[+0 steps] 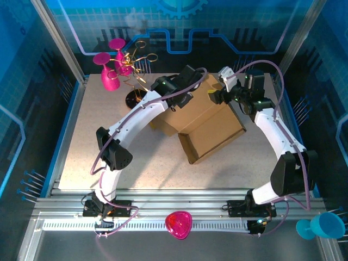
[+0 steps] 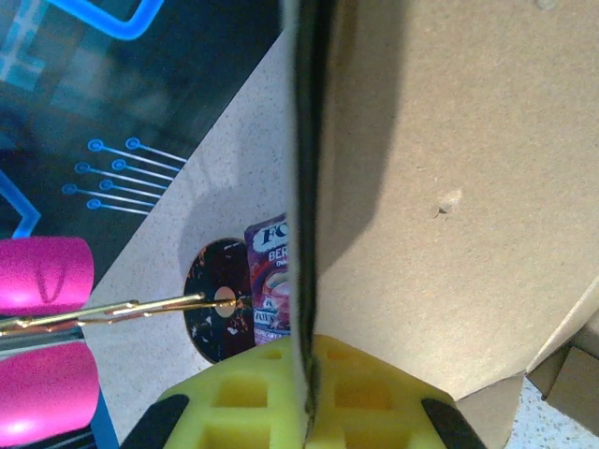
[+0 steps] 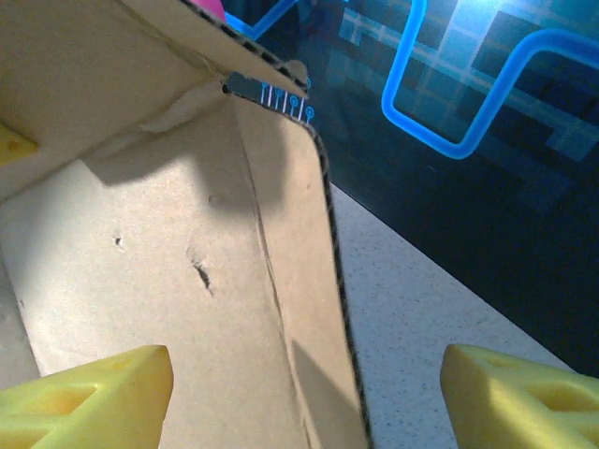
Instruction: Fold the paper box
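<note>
The brown cardboard paper box lies half formed in the middle of the table, its open tray toward the front right. In the left wrist view one panel of the box stands edge-on, and my left gripper is shut on that edge with its yellow fingers pressed to both sides. From above, the left gripper sits at the box's back left. My right gripper is at the back right corner. It is open wide around a side flap, the fingers apart from the cardboard.
A purple snack packet and a black disc with a gold wire stand lie just left of the box. Pink goblets stand at the back left. A pink bowl and a blue cup sit on the near rail.
</note>
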